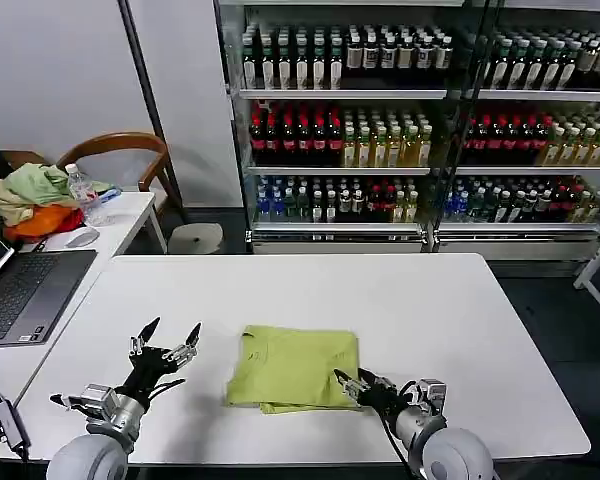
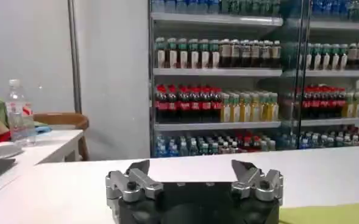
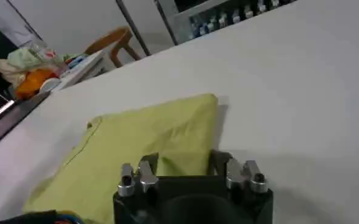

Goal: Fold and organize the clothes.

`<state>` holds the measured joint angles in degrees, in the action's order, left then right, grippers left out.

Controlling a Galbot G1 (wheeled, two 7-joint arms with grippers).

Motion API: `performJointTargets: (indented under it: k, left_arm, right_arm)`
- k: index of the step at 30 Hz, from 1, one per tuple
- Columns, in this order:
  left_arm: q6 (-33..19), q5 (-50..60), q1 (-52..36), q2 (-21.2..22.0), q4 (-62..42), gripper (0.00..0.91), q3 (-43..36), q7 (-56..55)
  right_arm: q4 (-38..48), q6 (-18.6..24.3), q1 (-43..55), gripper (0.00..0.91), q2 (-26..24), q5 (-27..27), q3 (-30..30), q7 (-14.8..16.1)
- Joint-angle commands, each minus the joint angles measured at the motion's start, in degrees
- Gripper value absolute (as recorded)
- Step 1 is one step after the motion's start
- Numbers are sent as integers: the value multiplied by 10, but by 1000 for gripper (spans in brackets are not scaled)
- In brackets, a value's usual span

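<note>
Both jaws gape wide: left gripper hangs over bare table, right gripper at the near right corner of the folded T-shirt, gripping nothing. Fridge shelves hold bottles.

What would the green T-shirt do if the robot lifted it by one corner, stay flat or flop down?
Probably flop: the T-shirt is thin cloth lying limp in soft folded layers, so they would likely fall open. It looks light. Pushed across the smooth white table, it might bunch up rather than slide whole. The right gripper is at its edge.
</note>
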<state>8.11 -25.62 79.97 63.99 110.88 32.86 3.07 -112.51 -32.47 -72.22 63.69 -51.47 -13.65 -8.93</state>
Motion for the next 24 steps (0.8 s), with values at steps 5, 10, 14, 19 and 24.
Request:
performJointTargets:
  k: [5,10,14,19,24]
  left_arm:
    - [-2,1,7,1,-2,907,1,0]
    - [-2,2,7,1,-3,907,0,-1]
    - [-2,1,8,-1,1,907,2,-2]
    - [-3,1,13,-3,2,907,7,-2]
    - [-4,2,16,-2,3,907,8,-2]
  right_arm:
    - [10,-2,6,0,4,-20,5,-1]
    - [16,7,18,0,6,11,12,10]
    - [21,10,38,0,6,24,17,15]
    - [49,63,72,0,10,93,26,16]
    - [70,89,95,0,21,107,34,-7]
